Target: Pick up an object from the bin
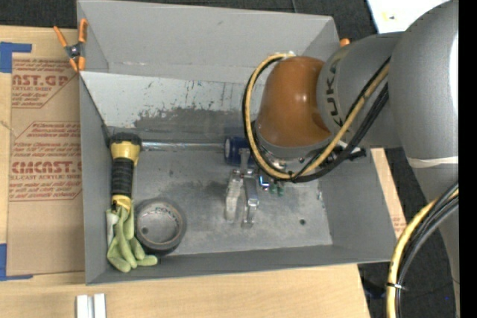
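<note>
Blue object (237,150), perhaps a cap, lies just beside gripper (240,214); fingers narrowly parted.

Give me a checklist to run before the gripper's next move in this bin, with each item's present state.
1. Gripper open, with nothing between its fingers: ok.
2. A thing directly under the gripper: not ok; it stands over bare floor in the middle of the bin.
3. Nearest thing identified: cannot tell; a blue object lies just behind the gripper, partly hidden by the arm.
4. Other things well apart for a clean grasp: not ok; the yellow-and-black tool, the grey tape roll and the green rubbery thing crowd the left corner.
5. Gripper clear of the bin walls: ok.
</note>
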Robot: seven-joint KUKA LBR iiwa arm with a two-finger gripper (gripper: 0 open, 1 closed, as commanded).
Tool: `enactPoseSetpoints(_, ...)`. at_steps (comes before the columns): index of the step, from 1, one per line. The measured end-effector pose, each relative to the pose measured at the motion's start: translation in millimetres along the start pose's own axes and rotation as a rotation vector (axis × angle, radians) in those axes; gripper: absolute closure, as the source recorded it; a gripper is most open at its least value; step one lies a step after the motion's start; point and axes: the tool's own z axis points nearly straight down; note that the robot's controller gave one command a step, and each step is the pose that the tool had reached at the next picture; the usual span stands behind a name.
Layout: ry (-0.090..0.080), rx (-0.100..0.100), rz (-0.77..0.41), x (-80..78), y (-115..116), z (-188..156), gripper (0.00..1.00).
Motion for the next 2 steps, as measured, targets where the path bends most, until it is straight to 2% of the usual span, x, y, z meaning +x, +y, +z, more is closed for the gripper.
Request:
enactPoseSetpoints(1,-0.002,-0.001,0.203,31.4,4.2,-15.7,0.0)
enactPoseSetpoints(2,-0.002,0.0,0.099,28.4,-11.1,30.6,0.0)
